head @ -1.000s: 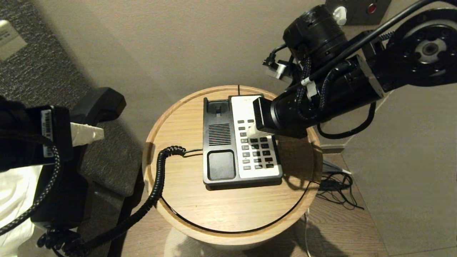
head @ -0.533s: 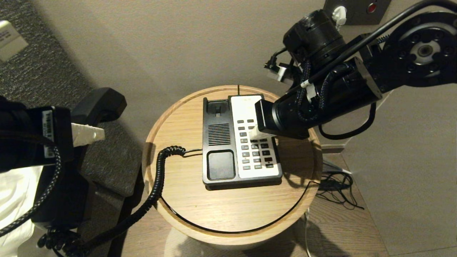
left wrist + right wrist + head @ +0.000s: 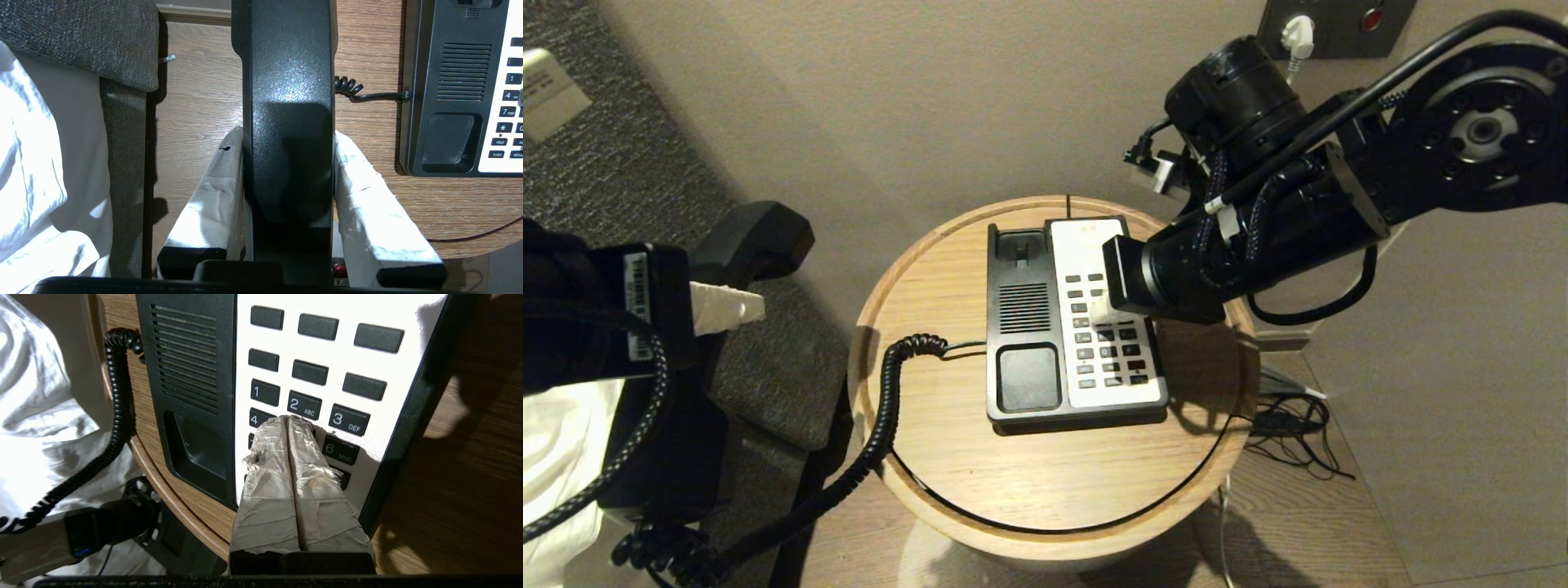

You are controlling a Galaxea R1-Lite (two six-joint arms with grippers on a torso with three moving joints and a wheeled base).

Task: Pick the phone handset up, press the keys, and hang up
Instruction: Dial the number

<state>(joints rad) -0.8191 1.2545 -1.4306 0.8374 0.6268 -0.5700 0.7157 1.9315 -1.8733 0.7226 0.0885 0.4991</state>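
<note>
My left gripper (image 3: 288, 139) is shut on the black phone handset (image 3: 288, 81), held off the table to its left; one end of the handset (image 3: 756, 237) shows above the white finger. A black coiled cord (image 3: 882, 408) runs from the handset to the phone base (image 3: 1029, 376), which sits on the round wooden table (image 3: 980, 465). My right gripper (image 3: 288, 418) is shut, its taped fingertips together over the white keypad (image 3: 392, 359), resting about the 5 key between keys 4 and 6, just below key 2 (image 3: 304, 405). In the head view the right wrist (image 3: 1168, 273) covers only a few of the keys.
A grey upholstered chair (image 3: 776, 384) and white bedding (image 3: 556, 441) lie left of the table. Loose black cables (image 3: 1290, 429) trail on the floor at the right. A wall socket plate (image 3: 1331, 24) sits behind the right arm.
The right wrist has shifted slightly down toward the keypad, the white fingertip still in sight. The left gripper and handset have stayed still.
</note>
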